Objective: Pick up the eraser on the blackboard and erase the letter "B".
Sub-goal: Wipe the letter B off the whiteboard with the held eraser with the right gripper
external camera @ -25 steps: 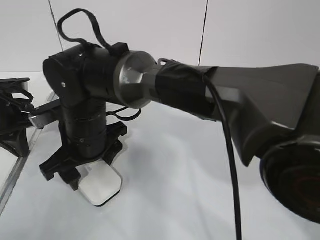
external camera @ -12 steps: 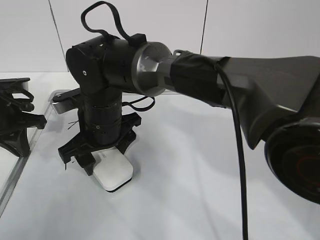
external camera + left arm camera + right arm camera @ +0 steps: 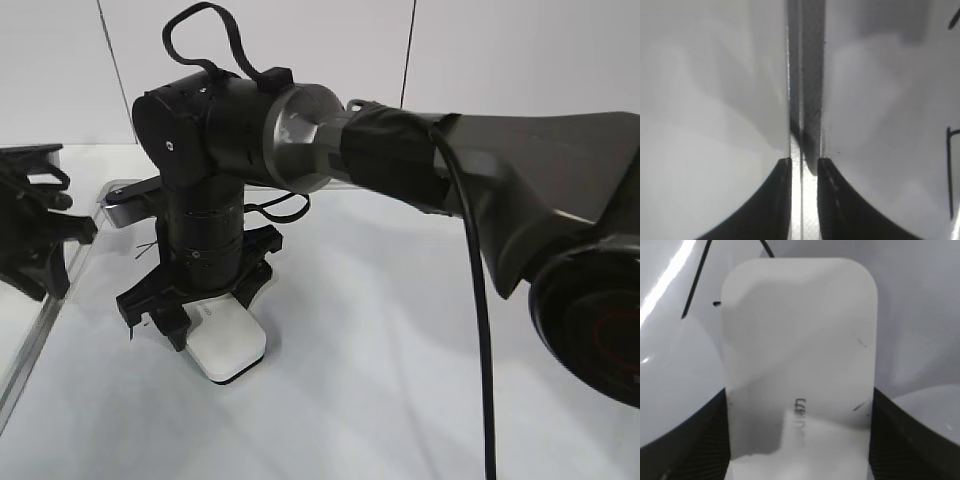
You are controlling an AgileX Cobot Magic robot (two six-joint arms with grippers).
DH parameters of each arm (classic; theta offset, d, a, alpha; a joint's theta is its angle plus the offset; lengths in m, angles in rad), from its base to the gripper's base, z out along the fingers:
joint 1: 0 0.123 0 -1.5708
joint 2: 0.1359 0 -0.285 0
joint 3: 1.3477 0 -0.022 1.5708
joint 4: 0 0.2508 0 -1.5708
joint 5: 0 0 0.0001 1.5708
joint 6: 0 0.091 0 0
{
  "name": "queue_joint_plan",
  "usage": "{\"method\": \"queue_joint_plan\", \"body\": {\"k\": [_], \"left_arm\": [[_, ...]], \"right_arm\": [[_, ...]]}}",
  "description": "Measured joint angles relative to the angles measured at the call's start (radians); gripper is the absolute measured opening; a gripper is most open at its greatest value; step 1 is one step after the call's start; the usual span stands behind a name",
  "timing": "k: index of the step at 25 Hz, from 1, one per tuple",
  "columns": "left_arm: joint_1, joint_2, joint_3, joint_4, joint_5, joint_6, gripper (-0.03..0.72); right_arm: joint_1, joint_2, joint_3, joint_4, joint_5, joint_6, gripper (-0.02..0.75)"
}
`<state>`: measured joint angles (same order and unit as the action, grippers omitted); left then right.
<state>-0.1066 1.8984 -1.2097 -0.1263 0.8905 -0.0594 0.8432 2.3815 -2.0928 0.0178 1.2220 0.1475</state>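
The white eraser (image 3: 232, 345) lies flat on the white blackboard (image 3: 400, 330). My right gripper (image 3: 205, 300) reaches across to the left and points straight down, with a finger on each long side of the eraser. In the right wrist view the eraser (image 3: 800, 355) fills the gap between the right gripper's (image 3: 799, 440) jaws. Thin black pen strokes (image 3: 695, 285) show beside the eraser's far corner, but I cannot tell which letter they are. My left gripper (image 3: 60, 235) is at the board's left edge; its jaws (image 3: 804, 165) are opening around the grey frame strip (image 3: 812, 75).
The right arm's thick grey forearm (image 3: 520, 200) and its cable (image 3: 470, 320) span the right half of the exterior view above the board. The board's frame edge (image 3: 30, 370) runs along the lower left. A white wall stands behind.
A second ago the right gripper and eraser were nearer and further left; they moved right and further away along the board, then held still. The left gripper has started to open its jaws.
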Motion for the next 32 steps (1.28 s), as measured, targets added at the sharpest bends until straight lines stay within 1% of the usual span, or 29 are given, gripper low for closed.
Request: {"method": "queue_joint_plan", "body": {"k": [4,10,14,27,32], "left_arm": [[0.000,0.000,-0.060,-0.005,0.013,0.000,0.193],[0.041,0.000,-0.143,-0.014,0.018,0.000,0.200],[0.065,0.040,-0.239,-0.020,0.053,0.000,0.202],[0.065,0.282,-0.566,-0.053,0.170,0.000,0.204],[0.065,0.332,-0.619,-0.061,0.193,0.000,0.204]], "right_arm": [[0.000,0.000,0.000,0.002,0.000,0.000,0.555],[0.000,0.000,0.000,0.002,-0.002,0.000,0.555],[0.000,0.000,0.000,0.002,-0.002,0.000,0.555],[0.000,0.000,0.000,0.004,-0.002,0.000,0.555],[0.000,0.000,0.000,0.005,-0.002,0.000,0.555]]}}
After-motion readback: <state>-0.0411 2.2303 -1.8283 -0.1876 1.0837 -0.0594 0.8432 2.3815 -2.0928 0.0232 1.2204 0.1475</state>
